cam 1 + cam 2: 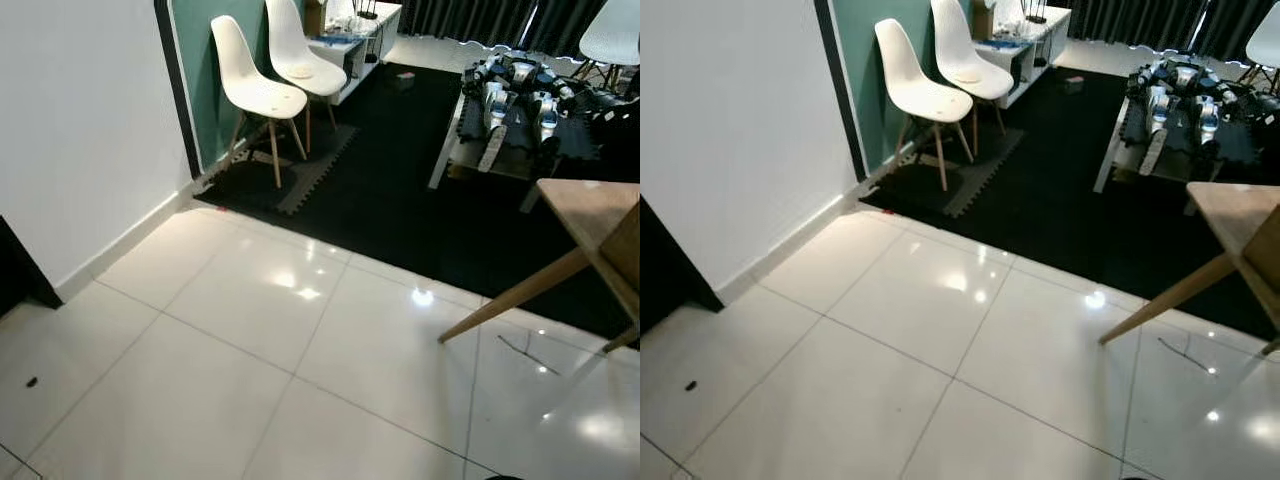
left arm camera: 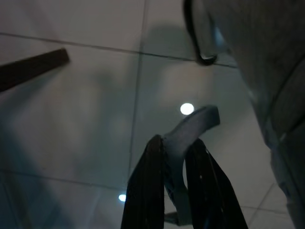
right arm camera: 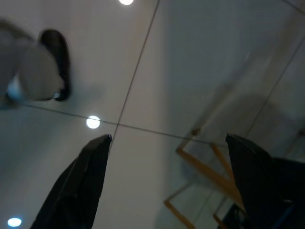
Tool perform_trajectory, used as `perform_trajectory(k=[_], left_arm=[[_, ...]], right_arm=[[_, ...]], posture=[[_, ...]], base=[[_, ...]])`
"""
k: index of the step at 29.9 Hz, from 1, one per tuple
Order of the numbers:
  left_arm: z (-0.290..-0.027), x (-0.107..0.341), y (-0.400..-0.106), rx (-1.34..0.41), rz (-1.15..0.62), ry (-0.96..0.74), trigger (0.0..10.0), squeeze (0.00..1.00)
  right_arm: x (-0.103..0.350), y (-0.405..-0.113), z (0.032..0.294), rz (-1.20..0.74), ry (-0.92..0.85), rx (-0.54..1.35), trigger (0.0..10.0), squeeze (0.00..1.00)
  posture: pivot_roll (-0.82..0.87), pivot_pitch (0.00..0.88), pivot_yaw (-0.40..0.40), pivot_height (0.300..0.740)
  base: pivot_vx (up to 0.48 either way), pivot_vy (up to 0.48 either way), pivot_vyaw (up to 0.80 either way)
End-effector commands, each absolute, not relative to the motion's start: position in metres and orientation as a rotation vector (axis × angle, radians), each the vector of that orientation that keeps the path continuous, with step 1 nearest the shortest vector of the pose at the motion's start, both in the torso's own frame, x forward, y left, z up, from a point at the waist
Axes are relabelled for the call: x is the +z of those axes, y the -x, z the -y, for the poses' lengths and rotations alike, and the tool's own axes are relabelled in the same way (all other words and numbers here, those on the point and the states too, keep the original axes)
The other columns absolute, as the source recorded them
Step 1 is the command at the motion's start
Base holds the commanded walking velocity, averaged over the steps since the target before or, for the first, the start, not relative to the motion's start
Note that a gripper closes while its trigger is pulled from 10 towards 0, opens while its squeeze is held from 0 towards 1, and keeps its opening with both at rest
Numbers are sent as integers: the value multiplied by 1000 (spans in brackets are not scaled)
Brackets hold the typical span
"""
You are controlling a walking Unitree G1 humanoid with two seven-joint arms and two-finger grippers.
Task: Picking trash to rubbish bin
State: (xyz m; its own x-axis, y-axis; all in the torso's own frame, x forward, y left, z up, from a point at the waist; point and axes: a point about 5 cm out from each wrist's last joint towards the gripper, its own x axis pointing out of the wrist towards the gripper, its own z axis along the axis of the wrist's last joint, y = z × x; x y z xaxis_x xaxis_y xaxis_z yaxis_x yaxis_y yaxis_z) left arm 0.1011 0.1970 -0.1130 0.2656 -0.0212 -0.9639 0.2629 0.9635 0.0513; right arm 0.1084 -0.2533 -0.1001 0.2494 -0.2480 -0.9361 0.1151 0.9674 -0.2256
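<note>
Above the glossy tiled floor (image 1: 250, 350), the left gripper (image 2: 178, 157) clamps a pale bent scrap (image 2: 193, 126), its long axis running outward past the fingertips; the right gripper (image 3: 167, 157) hangs spread wide

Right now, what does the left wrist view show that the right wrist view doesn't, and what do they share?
Left wrist view: the left gripper with its black fingers shut on a pale grey piece of trash, over tile.

Right wrist view: the right gripper with fingers spread wide and nothing between them, plus light wooden furniture legs near the floor.

Both: the glossy white tiled floor, its grout lines and ceiling-light reflections.
</note>
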Motion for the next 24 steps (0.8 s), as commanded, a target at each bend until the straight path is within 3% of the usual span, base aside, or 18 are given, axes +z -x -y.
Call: perform_trajectory(k=[1, 12, 18, 24], left_arm=[[-186, -112, -110, -213, -1247, -188, 10000, 0], [-187, -111, -111, -215, -1246, -191, 10000, 0], [-188, -111, -113, -218, -1245, -194, 10000, 0], [-190, -110, -116, -196, -1232, -193, 10000, 0]], right_arm=[[-101, -102, 257, -1313, 124, -258, 10000, 0], [-101, -100, 256, -1320, 119, -259, 10000, 0], [-102, -99, 255, -1325, 118, -255, 10000, 0], [-102, -98, 254, -1329, 115, -250, 10000, 0]], posture=[[55, 98, -45, 740], [54, 98, -41, 740], [53, 96, -37, 740], [50, 91, -31, 740]], base=[[0, -454, 0], [0, -454, 0], [0, -442, -784], [0, 0, -784]])
